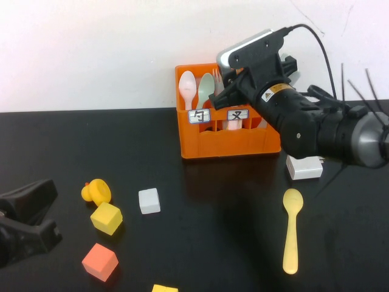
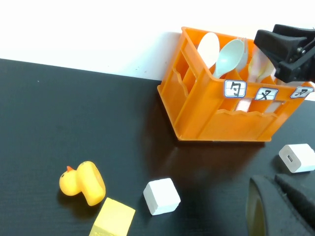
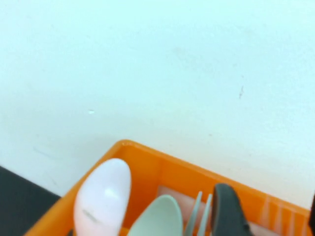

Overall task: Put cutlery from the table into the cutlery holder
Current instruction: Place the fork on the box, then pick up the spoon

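Observation:
The orange cutlery holder (image 1: 228, 141) stands at the back of the black table (image 1: 213, 231). A pale pink spoon (image 1: 188, 86) and a grey-green spoon (image 1: 206, 88) stand in its left compartment. The grey-green fork (image 3: 197, 216) stands in the middle compartment, its tines just beside one finger (image 3: 227, 211) of my right gripper (image 1: 222, 85). That gripper hovers over the holder's top, open and empty. A pale pink piece (image 1: 233, 125) shows through the holder's front opening. The yellow spoon (image 1: 292, 230) lies on the table at the front right. My left gripper (image 1: 27, 218) is closed at the front left.
A white charger block (image 1: 304, 168) lies right of the holder. A yellow duck (image 1: 96, 192), a white cube (image 1: 149, 201), a yellow cube (image 1: 106, 218) and an orange-pink cube (image 1: 99, 261) lie front left. Another yellow cube (image 1: 165, 288) sits at the front edge.

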